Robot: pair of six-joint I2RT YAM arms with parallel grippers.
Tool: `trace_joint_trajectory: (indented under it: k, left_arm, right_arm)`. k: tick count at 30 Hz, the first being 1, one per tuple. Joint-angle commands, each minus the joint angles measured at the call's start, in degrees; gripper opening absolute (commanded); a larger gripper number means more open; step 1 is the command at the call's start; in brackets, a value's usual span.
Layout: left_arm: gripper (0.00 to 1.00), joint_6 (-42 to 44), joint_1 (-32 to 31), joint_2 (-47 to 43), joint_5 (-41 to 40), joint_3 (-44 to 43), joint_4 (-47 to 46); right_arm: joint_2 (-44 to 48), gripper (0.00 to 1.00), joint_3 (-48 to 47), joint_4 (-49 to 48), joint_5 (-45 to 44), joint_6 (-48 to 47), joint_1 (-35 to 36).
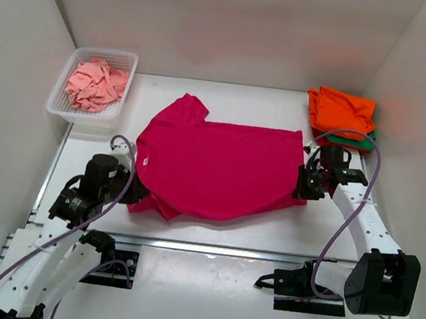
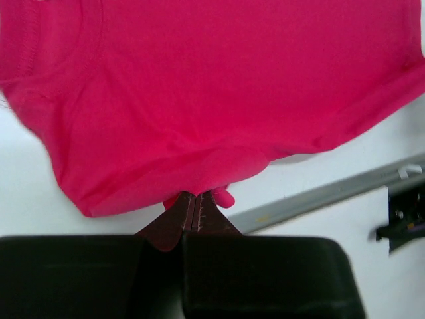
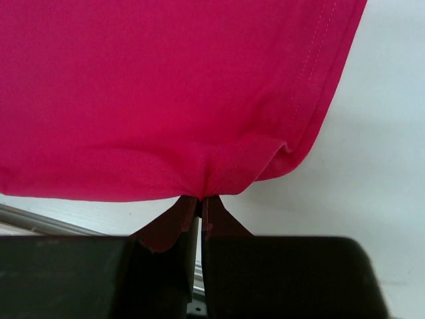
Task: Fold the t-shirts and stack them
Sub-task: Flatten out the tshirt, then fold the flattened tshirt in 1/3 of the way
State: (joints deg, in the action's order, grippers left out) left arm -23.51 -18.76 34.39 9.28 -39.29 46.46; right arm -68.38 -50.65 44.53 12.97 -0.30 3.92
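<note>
magenta-pink t-shirt (image 1: 220, 168), orange t-shirt (image 1: 345, 110), salmon t-shirt (image 1: 94, 84), white basket (image 1: 86, 118)

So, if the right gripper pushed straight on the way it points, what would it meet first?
The magenta-pink cloth t-shirt it is shut on: the right gripper points into the spread shirt, so it would likely just bunch that cloth.

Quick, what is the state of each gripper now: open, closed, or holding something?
Left gripper: closed, holding the magenta t-shirt.
Right gripper: closed, holding the same t-shirt.
</note>
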Motion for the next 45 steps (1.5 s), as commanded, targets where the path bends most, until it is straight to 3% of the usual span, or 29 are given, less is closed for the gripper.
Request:
trace_joint_trajectory:
  k: [1,5,10,16,26,45]
  left_arm:
    - [0.0,-2.9,-1.8,-2.0,3.6,2.5,3.5]
    - [0.0,-1.9,-1.4,-4.3,2.9,3.3,6.1]
    - [0.0,-2.6,-0.1,-3.5,2.6,3.6,2.3]
    - [0.0,-1.4,3.5,1.9,2.1,0.3,-2.8]
    - [0.0,-2.2,4.2,7.0,-0.9,0.4,-11.6]
    - [0.0,1.9,5.9,19.1,-4.3,-3.4,-20.9]
  right_arm:
    - [2.7,0.0,2.0,3.6,-0.4,2.8,-1.1]
    - [3.5,0.0,2.5,6.9,-3.0,4.0,0.7]
    - [2.3,0.01,2.4,6.7,0.4,2.1,-3.5]
    - [-0.3,0.0,2.6,6.0,0.6,2.1,-3.8]
    - [-1.1,0.0,4.4,2.9,1.3,1.5,-8.5]
    - [-8.7,0.0,2.7,-2.3,0.4,0.7,-9.7]
